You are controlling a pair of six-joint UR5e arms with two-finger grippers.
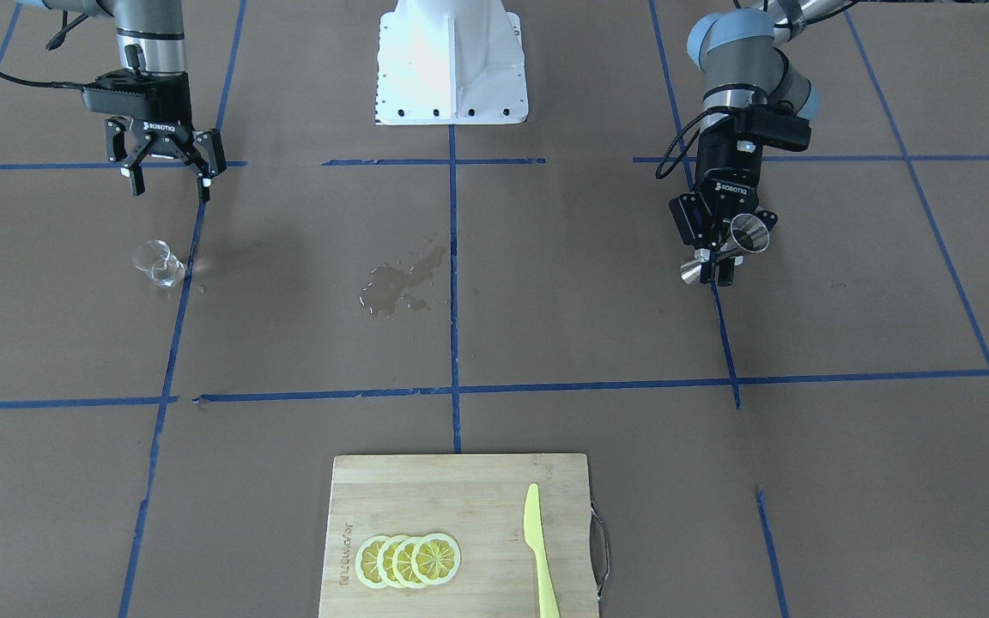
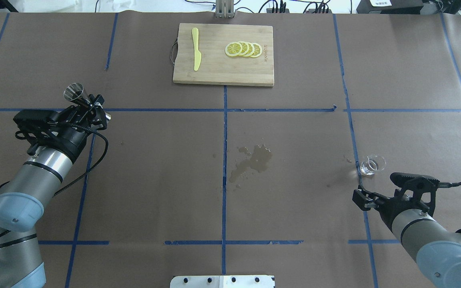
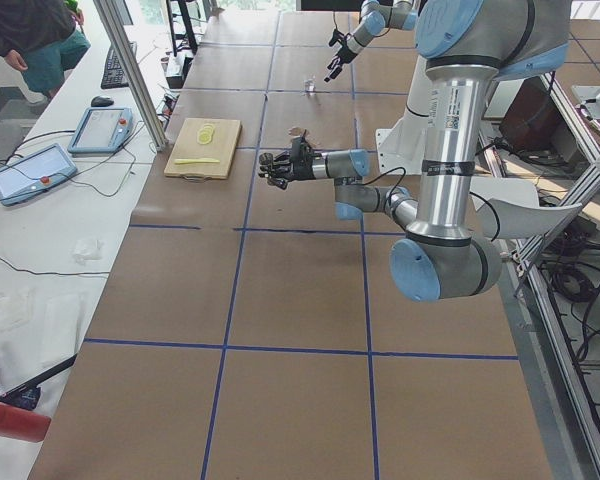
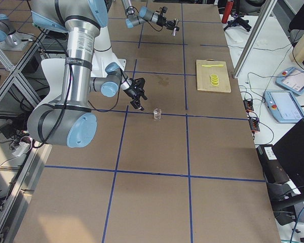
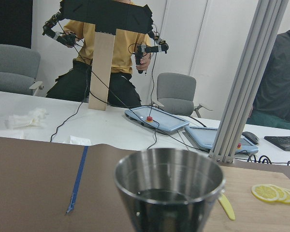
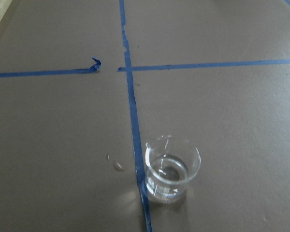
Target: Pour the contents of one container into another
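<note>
The clear glass cup (image 1: pixel 158 262) stands upright on the brown table beside a blue tape line, with a little clear liquid in it (image 6: pixel 172 169). My right gripper (image 1: pixel 170 182) hangs open above and behind the cup, apart from it, with nothing between its fingers. My left gripper (image 1: pixel 722 253) is shut on the waist of the steel jigger (image 1: pixel 745 236) and holds it tilted above the table at the other side. The left wrist view looks into the jigger's upper cone (image 5: pixel 169 186). The cup (image 2: pixel 371 165) and the jigger (image 2: pixel 75 92) are far apart.
A wet spill (image 1: pixel 400 281) marks the table's middle. A wooden cutting board (image 1: pixel 391 489) with lemon slices (image 1: pixel 409 560) and a yellow knife (image 1: pixel 539 549) lies at the far edge from the robot. The white robot base (image 1: pixel 452 64) stands between the arms.
</note>
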